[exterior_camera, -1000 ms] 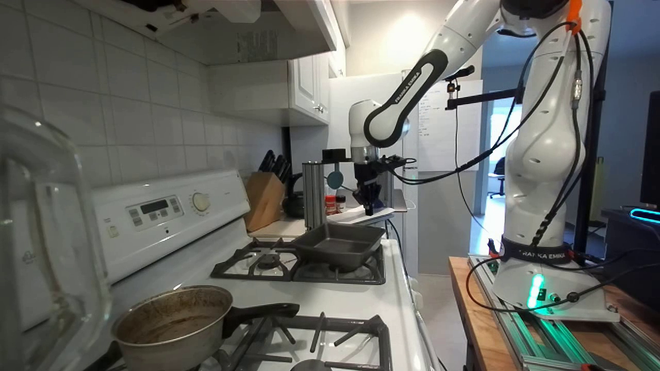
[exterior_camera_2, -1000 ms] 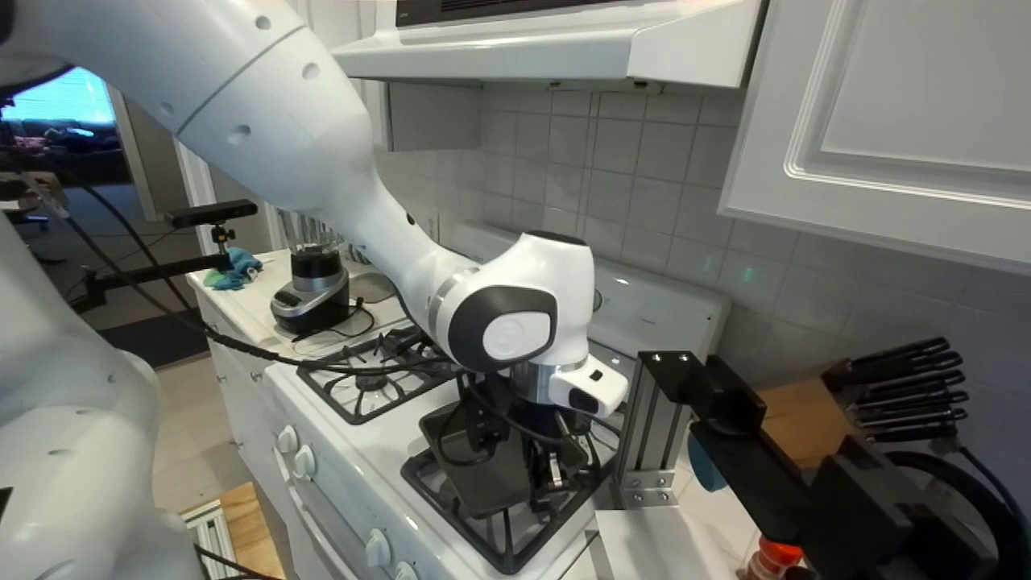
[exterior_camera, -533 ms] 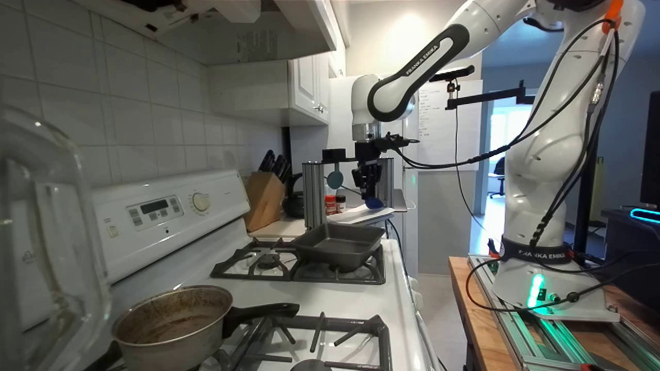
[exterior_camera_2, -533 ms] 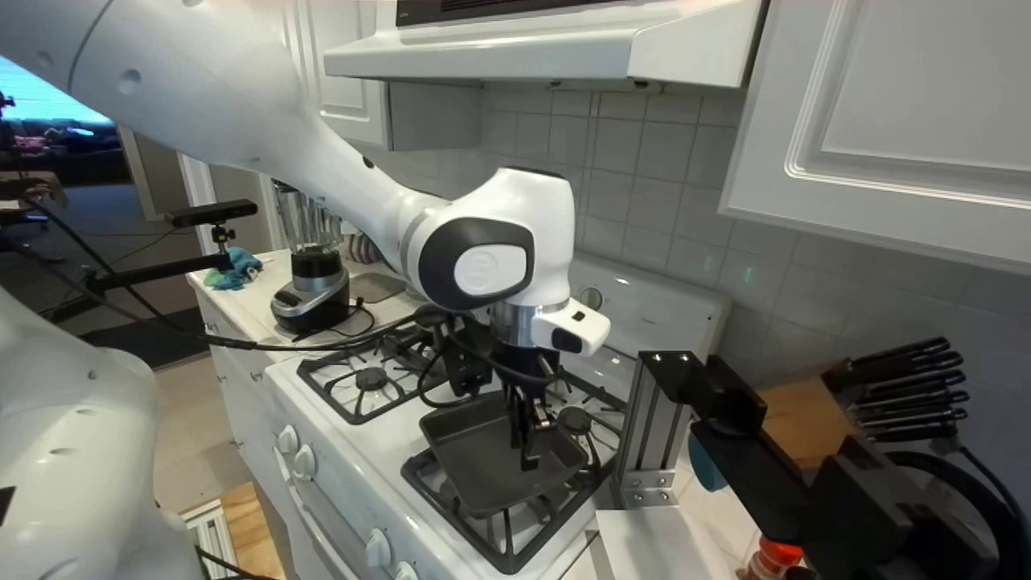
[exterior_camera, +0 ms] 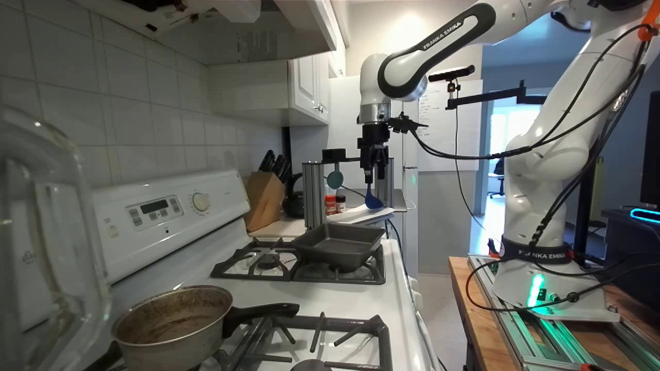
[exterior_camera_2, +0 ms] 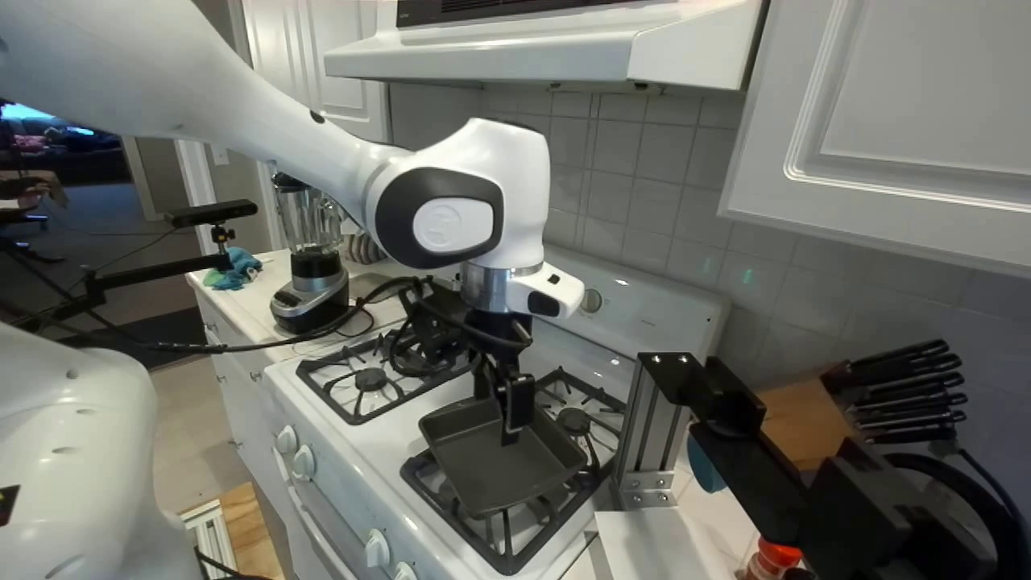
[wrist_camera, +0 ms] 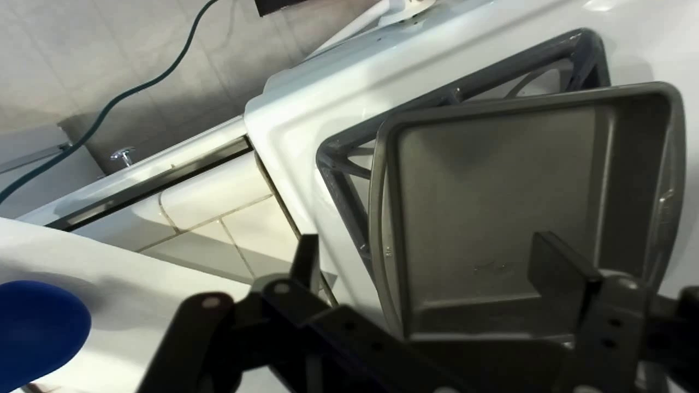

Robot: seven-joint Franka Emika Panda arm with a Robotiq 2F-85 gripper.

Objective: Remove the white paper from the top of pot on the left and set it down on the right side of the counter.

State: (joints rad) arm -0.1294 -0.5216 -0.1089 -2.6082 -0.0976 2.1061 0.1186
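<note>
In an exterior view the pot (exterior_camera: 180, 342), a round saucepan with a stained inside and dark handle, stands at the front left of the stove. Nothing covers its mouth. My gripper (wrist_camera: 434, 259) hangs high above the square griddle pan (exterior_camera_2: 491, 459), far from the pot. Its fingers (wrist_camera: 562, 267) are spread, and only the pan and stove show between them. Past the pan, on the counter, lies a flat white piece (exterior_camera: 356, 215) with a straight edge. I cannot tell whether it is the white paper; no floppy sheet shows elsewhere.
A metal post (exterior_camera_2: 648, 435) rises beside the pan, part of a rack with a black bar. A blue spoon (wrist_camera: 38, 333) hangs over the white piece. The knife block (exterior_camera: 264, 201) stands behind. The range hood (exterior_camera_2: 532, 56) juts out above the stove.
The gripper has risen well clear of the pan, shifting left in an exterior view. Its fingers, close together a second ago, have spread apart. The pot, pan and white piece have stayed put.
</note>
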